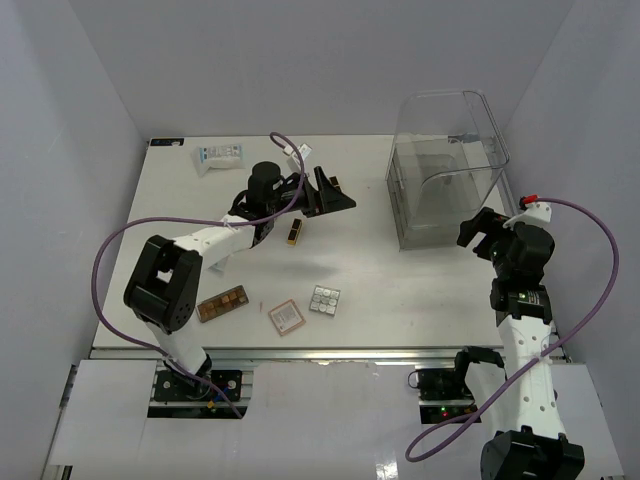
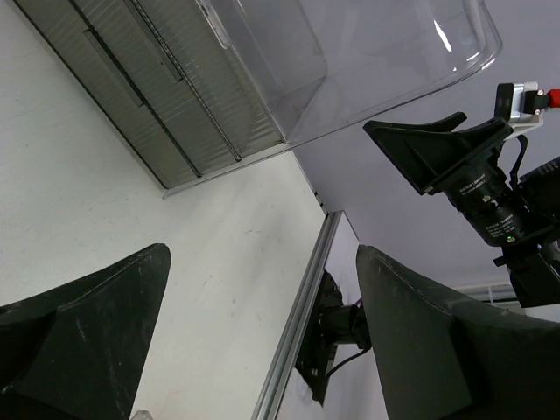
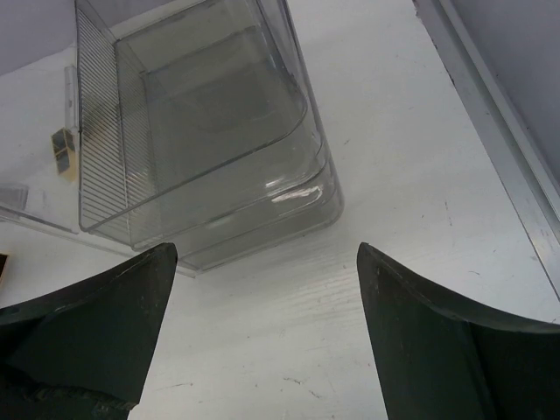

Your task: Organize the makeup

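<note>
The makeup lies on the white table [image 1: 400, 290]. A brown pan palette [image 1: 221, 304], a pinkish square compact [image 1: 285, 316] and a silvery grid palette [image 1: 324, 299] lie near the front. A small dark-gold piece [image 1: 294, 232] lies mid-table and a white-blue packet [image 1: 218, 156] at the back left. My left gripper [image 1: 340, 195] is open and empty, just right of and behind the dark-gold piece. In the left wrist view it [image 2: 261, 251] holds nothing. My right gripper [image 1: 482, 232] [image 3: 267, 249] is open and empty above bare table beside the box.
A large clear plastic box [image 1: 445, 175] with its domed lid raised stands at the back right; it also shows in the left wrist view [image 2: 262, 79] and the right wrist view [image 3: 201, 114]. The table's metal edge [image 2: 302, 315] runs along the front. White walls enclose the table.
</note>
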Robot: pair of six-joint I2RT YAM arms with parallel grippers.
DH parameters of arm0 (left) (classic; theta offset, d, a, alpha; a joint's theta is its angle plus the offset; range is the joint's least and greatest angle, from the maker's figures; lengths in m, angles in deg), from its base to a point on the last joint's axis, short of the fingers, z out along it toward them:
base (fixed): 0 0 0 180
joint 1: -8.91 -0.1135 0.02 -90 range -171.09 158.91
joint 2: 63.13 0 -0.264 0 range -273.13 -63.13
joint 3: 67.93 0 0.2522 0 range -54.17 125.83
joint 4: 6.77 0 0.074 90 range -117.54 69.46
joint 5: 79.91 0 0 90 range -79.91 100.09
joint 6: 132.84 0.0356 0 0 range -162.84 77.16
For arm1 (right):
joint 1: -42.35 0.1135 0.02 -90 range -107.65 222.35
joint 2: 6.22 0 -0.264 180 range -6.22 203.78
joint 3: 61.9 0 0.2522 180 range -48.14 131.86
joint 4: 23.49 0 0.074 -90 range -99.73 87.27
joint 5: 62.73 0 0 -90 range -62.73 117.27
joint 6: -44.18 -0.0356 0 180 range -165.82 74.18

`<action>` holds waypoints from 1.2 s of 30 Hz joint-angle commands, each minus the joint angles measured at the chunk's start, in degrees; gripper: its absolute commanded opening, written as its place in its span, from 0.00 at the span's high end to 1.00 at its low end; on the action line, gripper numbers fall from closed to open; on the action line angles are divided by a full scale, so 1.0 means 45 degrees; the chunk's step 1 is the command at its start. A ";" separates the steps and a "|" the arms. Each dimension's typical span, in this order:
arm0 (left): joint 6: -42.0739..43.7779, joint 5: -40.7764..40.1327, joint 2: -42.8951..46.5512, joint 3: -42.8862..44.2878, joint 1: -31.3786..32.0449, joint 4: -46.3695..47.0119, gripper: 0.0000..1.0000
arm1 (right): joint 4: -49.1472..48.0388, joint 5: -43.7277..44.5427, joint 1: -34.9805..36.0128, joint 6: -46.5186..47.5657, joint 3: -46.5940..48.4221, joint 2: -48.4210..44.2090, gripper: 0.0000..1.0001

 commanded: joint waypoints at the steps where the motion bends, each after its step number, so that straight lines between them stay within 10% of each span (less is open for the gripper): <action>1: -0.0831 -0.0148 -0.0557 0.0952 0.0310 0.0968 0.02 | -0.0479 -0.0618 -0.0018 0.0236 0.0254 -0.0320 0.10; 9: -0.1747 -0.0573 -0.1795 0.2281 0.0679 0.1287 0.02 | -0.2423 -0.5705 -0.0018 0.3859 -0.1896 -0.1884 0.10; 29: -0.1957 -0.1924 -0.4271 0.5089 0.1487 0.1552 0.03 | -0.1503 -0.9187 -0.0018 0.6989 -0.2157 -0.1801 0.10; 36: -0.2728 -0.2548 -0.5446 0.5902 0.1584 0.2177 0.21 | -0.1365 -0.9739 -0.0060 0.7407 -0.1901 -0.1670 0.10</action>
